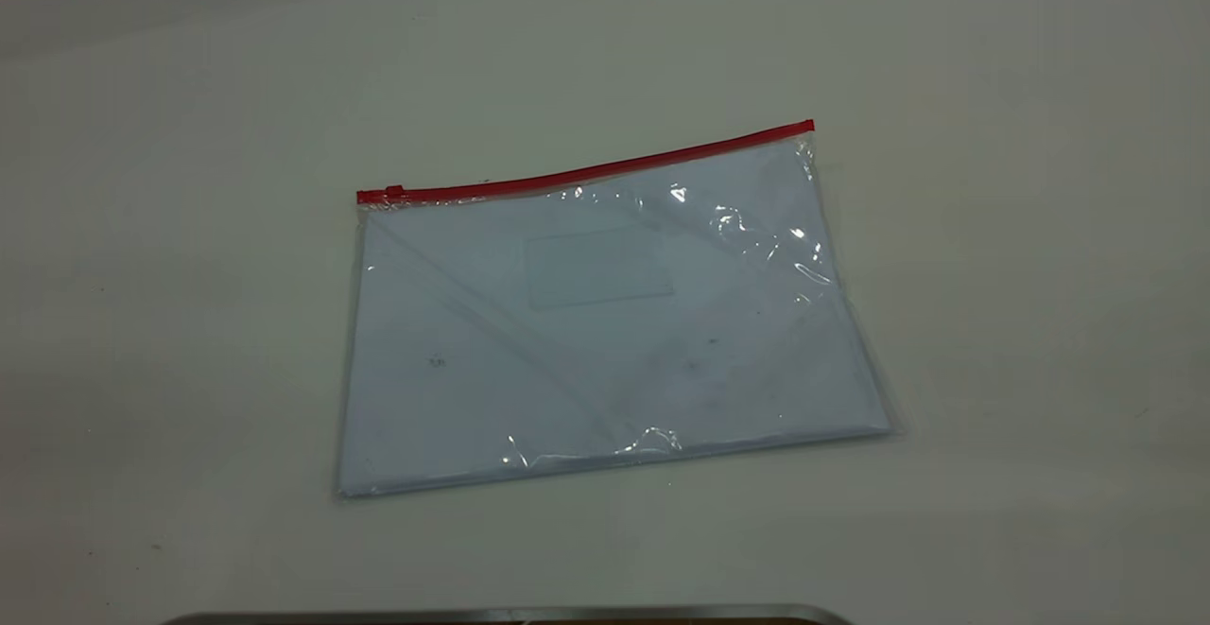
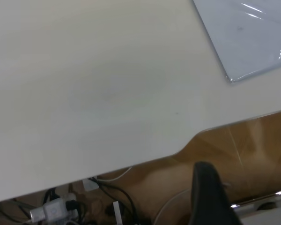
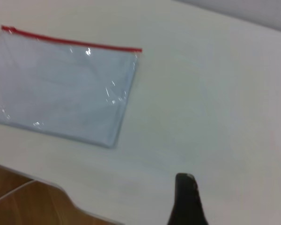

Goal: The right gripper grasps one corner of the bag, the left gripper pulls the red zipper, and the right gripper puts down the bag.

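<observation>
On the desk (image 1: 993, 228) the thin slippery bag (image 1: 605, 322) waits; its red-tipped corner (image 1: 805, 130) suits my right fingers (image 3: 187, 201), whose spread I cannot tell.

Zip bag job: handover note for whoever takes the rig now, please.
Left pincer: off the table's near edge, away from the bag, holding nothing; only one dark finger shows.
Right pincer: above bare table beside the bag, holding nothing; one finger shows.
Bag: flat on the white table, white sheets inside, nothing touching it.
Red zipper: along the far edge, slider tab at its left end in the exterior view.
Done: nothing yet.
Left: right pincer grasps a corner, left pincer pulls the slider, right pincer sets the bag down.
</observation>
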